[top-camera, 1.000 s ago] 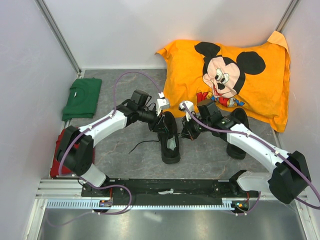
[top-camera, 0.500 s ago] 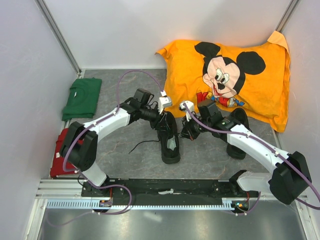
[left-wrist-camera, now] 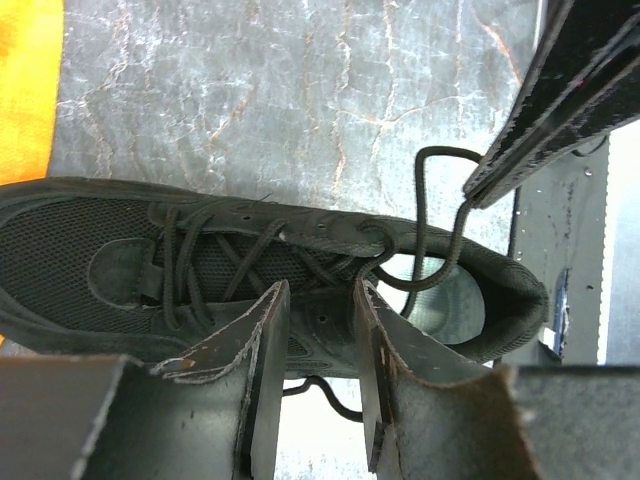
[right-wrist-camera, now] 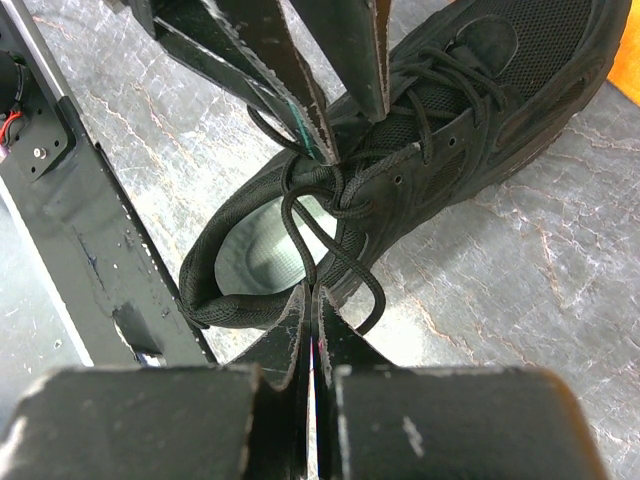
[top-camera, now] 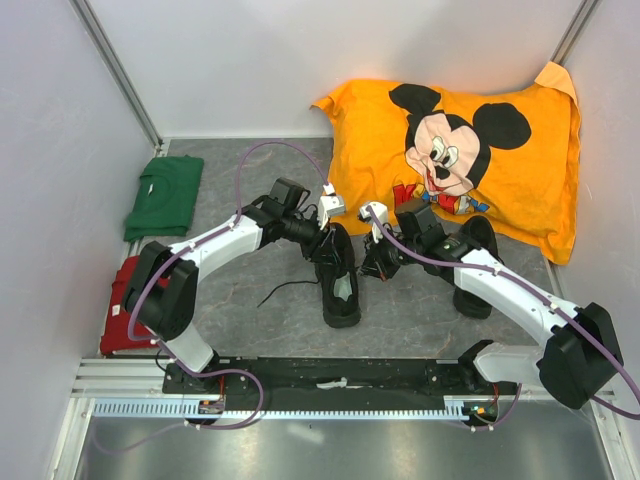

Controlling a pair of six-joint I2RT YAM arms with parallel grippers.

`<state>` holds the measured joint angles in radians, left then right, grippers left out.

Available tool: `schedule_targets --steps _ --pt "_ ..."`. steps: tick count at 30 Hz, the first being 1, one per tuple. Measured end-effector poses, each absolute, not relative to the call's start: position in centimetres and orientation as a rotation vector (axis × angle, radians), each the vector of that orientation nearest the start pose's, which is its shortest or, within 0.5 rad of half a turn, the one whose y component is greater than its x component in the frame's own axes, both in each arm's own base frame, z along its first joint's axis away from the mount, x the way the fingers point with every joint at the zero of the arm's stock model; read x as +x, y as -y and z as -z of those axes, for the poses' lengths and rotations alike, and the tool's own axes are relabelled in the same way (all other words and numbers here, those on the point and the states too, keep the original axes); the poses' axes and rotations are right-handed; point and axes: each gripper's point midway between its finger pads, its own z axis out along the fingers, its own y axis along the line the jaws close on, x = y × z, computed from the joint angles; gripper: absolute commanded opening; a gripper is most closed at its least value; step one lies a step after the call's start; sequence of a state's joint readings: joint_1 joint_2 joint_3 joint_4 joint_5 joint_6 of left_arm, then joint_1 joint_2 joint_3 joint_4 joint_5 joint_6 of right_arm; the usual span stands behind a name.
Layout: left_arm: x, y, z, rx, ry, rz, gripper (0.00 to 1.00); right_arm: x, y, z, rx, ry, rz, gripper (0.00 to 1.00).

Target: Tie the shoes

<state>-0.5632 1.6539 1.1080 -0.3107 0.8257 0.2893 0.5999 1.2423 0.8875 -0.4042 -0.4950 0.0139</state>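
One black shoe [top-camera: 340, 275] lies in the middle of the mat, toe away from the arms, its pale insole [right-wrist-camera: 262, 250] showing. The second black shoe [top-camera: 478, 240] lies to the right, partly hidden under the right arm. My left gripper [top-camera: 322, 243] is open, its fingers [left-wrist-camera: 262, 330] straddling the shoe's tongue and eyelet edge [left-wrist-camera: 320, 330], holding nothing. My right gripper [top-camera: 372, 264] is shut on a thin black lace [right-wrist-camera: 300, 225], pulled into a loop [left-wrist-camera: 440, 225] over the shoe's opening. A loose lace end [top-camera: 283, 290] trails left on the mat.
An orange Mickey Mouse pillow [top-camera: 450, 150] lies at the back right, touching the second shoe. A folded green shirt [top-camera: 165, 195] lies at the left wall, a red item [top-camera: 112, 310] below it. The black base rail [top-camera: 340, 375] runs along the near edge.
My left arm has shifted slightly toward the shoe's far end. The right gripper has stayed shut on the lace in the same place.
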Motion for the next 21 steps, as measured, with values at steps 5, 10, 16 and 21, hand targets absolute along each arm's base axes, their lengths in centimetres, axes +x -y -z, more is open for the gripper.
schedule_targets --steps 5,10,16,21 --pt "25.7 31.0 -12.6 1.304 -1.940 1.158 0.39 21.7 -25.0 -14.5 -0.931 -2.200 -0.877 0.00" --pt "25.4 31.1 -13.3 1.301 -1.923 1.184 0.39 21.7 -25.0 -14.3 -0.931 -2.203 -0.877 0.00" --pt "25.4 31.1 -13.2 1.300 -1.929 1.177 0.37 21.7 -25.0 -14.7 -0.930 -2.192 -0.877 0.00" --pt "25.4 31.1 -13.2 1.301 -1.931 1.177 0.35 21.7 -25.0 -14.7 -0.930 -2.191 -0.877 0.00"
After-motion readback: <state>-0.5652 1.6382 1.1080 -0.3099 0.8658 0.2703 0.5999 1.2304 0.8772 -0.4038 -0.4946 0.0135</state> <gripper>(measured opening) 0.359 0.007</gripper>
